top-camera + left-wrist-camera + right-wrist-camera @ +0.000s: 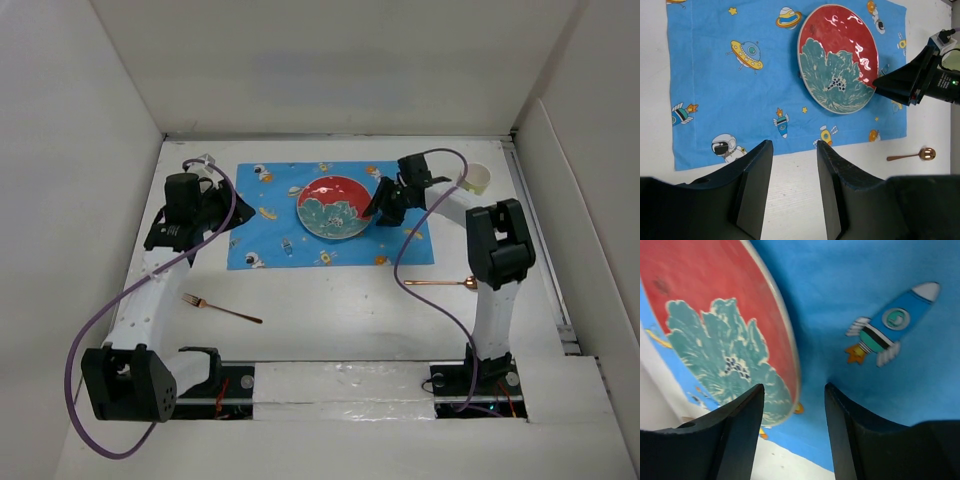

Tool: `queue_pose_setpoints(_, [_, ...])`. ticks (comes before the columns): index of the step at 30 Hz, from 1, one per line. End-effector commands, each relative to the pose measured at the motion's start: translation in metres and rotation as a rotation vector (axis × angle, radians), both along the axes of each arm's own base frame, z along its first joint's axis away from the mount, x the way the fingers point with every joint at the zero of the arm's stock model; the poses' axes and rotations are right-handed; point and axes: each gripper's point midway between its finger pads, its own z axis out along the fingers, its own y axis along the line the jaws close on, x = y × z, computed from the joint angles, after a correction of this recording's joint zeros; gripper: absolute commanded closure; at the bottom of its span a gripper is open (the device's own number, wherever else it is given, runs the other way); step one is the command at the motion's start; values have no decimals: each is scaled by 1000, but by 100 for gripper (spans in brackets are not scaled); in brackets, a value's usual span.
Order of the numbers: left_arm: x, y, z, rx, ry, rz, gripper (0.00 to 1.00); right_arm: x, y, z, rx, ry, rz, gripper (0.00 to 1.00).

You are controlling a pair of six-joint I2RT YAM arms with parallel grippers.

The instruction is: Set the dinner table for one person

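A red and teal plate (335,207) lies on the blue space-print mat (270,225) at the middle of the white dinner table (330,325). My right gripper (375,208) is open at the plate's right edge. In the right wrist view its gripper (794,390) has one finger over the plate (715,330) and the other over the mat (855,300), with the rim between them. My left gripper (228,215) is open and empty at the mat's left edge. In its wrist view the gripper (795,150) hangs over bare table beside the mat (730,80).
A copper fork (220,308) lies on the table in front of the mat at the left. A copper spoon (440,283) lies at the right, also in the left wrist view (912,155). A white cup (478,178) stands at the far right. White wall panels edge the table.
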Motion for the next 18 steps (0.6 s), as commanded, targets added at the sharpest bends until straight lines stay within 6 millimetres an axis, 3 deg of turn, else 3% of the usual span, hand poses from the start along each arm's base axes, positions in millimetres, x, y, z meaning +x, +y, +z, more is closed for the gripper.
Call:
queue_pose_setpoints(1, [5, -5, 10, -24, -50, -20, 63, 8, -16, 56, -100, -145, 22, 43])
queue_pose_setpoints(3, [6, -4, 8, -23, -45, -19, 65, 10, -27, 74, -133, -185, 21, 49])
queue_pose_setpoints(4, [8, -4, 8, -21, -46, -18, 67, 13, -34, 100, -139, -247, 7, 63])
queue_pose_setpoints(6, [9, -4, 5, -16, -34, -19, 82, 23, -59, 129, -171, -329, -48, 100])
queue_pose_setpoints(7, [10, -4, 5, -10, -35, -23, 90, 27, -81, 156, -219, -401, -121, 100])
queue_pose_setpoints(8, [10, -4, 4, -10, -31, -26, 100, 32, -108, 168, -250, -435, -185, 100])
queue_pose_setpoints(11, [10, -5, 4, -1, -35, -40, 100, 35, -179, 196, -382, -483, -399, 100])
queue_pose_setpoints(13, [10, -6, 4, -2, -38, -50, 100, 30, -239, 200, -481, -450, -556, 100])
queue_pose_setpoints(14, [10, -6, 4, 0, -40, -55, 100, 28, -257, 200, -513, -435, -606, 95])
queue_pose_setpoints(15, [10, -6, 4, 1, -41, -56, 100, 23, -281, 196, -550, -408, -662, 68])
queue_pose_setpoints(16, [10, -6, 4, 1, -42, -56, 96, 22, -294, 192, -572, -390, -690, 54])
queue_pose_setpoints(17, [10, -6, 3, 1, -41, -58, 84, 22, -302, 187, -576, -366, -692, 47])
queue_pose_setpoints(18, [11, -6, 2, 0, -39, -57, 75, 27, -315, 168, -595, -292, -694, 41])
